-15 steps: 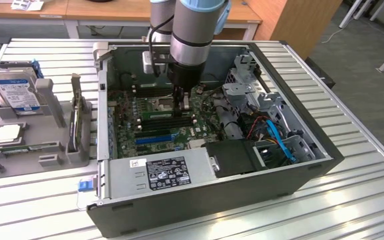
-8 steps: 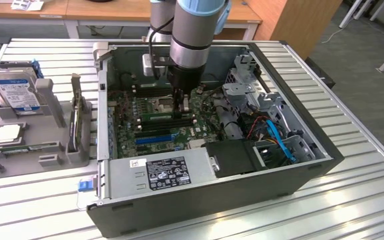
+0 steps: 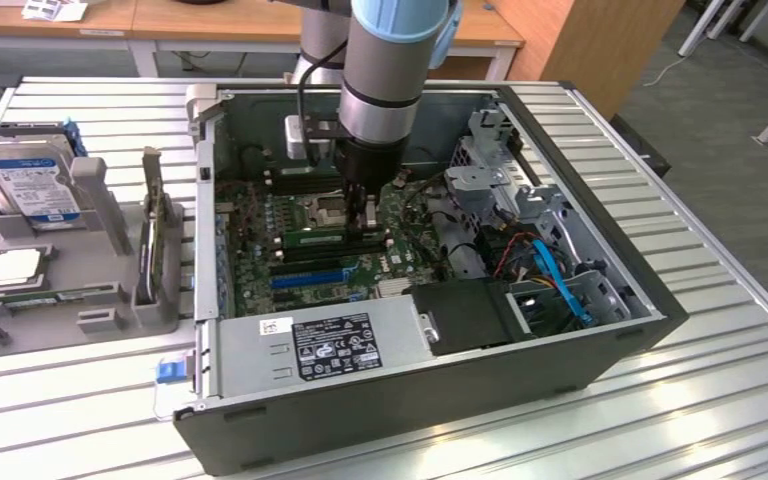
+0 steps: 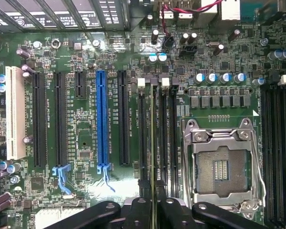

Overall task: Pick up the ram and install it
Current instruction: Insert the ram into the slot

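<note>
One gripper (image 4: pixel 154 211), jaws clamped on the ram (image 4: pixel 154 143), holds it edge-down along the black memory slots (image 4: pixel 174 143) beside the CPU socket (image 4: pixel 222 169).

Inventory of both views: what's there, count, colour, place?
table: 1, silver slats, under everything
PC case: 1, dark grey, open, on table
motherboard: 1, green, inside case
CPU socket: 1, silver, on motherboard
expansion slot: 1, blue, between black slots
power supply: 1, silver, corner of case
hard drive: 1, blue-labelled, in fixture
fixture: 1, grey, exterior view's left
ram: 1, green, edge-on in gripper
arm: 1, silver-blue, extends into case
gripper: 1, black, shut on ram
</note>
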`<state>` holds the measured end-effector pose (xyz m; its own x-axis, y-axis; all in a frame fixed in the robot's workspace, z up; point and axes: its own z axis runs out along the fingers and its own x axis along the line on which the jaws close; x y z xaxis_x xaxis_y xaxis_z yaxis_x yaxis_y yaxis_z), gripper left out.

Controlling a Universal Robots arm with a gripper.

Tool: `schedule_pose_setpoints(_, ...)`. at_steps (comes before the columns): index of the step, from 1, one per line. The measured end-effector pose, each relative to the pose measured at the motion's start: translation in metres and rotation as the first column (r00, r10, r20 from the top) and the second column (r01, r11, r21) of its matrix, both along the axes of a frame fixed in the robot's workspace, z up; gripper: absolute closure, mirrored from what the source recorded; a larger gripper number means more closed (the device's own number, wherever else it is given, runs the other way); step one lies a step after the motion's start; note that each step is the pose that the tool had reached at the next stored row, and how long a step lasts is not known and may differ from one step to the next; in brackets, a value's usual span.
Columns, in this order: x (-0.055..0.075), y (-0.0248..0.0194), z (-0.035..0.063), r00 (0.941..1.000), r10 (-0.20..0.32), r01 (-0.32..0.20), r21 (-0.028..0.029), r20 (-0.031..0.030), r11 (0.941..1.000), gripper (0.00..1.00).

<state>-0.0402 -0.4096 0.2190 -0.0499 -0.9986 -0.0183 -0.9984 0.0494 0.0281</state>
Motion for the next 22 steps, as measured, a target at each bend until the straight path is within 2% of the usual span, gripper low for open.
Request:
schedule_pose_setpoints(8, 0.0000, 0.0000, 0.0002, 1.0000, 0.000, 0.000, -0.0003, -0.0028, 1.0000, 0.86)
schedule_pose_setpoints(22, 0.0001, 0.0000, 0.0002, 0.9998, 0.021, -0.021, -0.0003, -0.0028, 0.9998, 0.86)
